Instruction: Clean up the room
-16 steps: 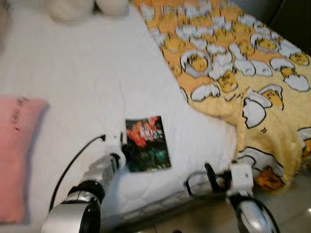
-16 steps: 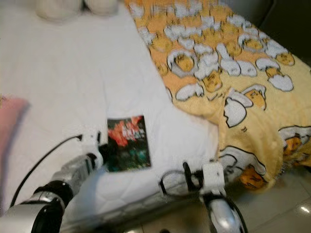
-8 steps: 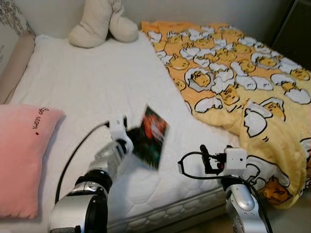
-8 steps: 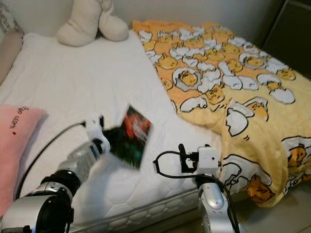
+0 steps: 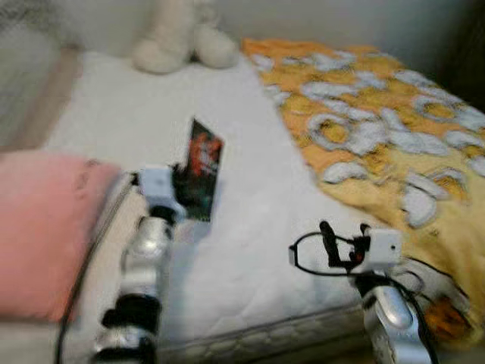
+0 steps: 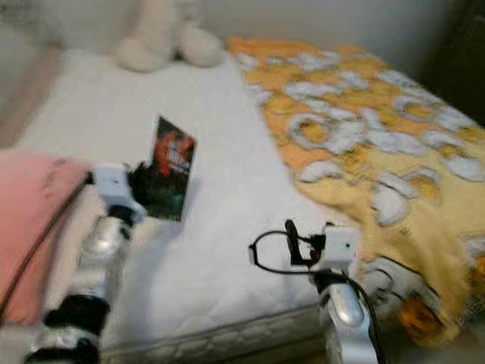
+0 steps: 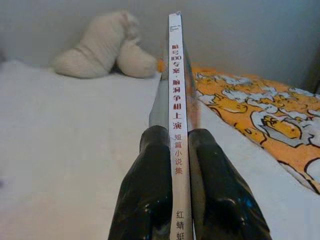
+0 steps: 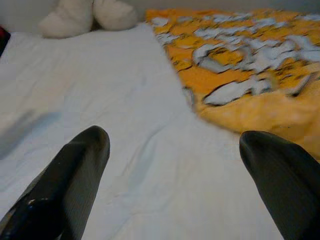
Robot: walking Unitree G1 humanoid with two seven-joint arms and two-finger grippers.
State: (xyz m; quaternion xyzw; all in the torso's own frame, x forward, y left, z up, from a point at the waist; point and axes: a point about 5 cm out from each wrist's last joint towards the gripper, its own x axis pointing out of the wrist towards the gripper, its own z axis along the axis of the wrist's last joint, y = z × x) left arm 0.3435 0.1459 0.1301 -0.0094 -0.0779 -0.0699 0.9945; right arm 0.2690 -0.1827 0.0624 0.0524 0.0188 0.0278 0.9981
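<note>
A thin book (image 5: 201,179) with a dark cover and red artwork is held upright above the white bed (image 5: 250,227), clear of the mattress. My left gripper (image 5: 179,189) is shut on it; in the left wrist view the two black fingers (image 7: 150,190) clamp the white spine (image 7: 176,100) with its printed characters. My right gripper (image 5: 324,236) hovers open over the bed's near edge, its fingers (image 8: 75,175) wide apart with nothing between them.
A pink pillow (image 5: 42,227) lies at the bed's left side. A cream plush toy (image 5: 182,38) sits at the head of the bed. A yellow blanket (image 5: 379,129) with egg cartoon prints covers the right half and hangs over the edge.
The book lay flat on the bed a second ago; my left gripper has lifted it and turned it upright. The camera view has also shifted, and the picture is blurred.
</note>
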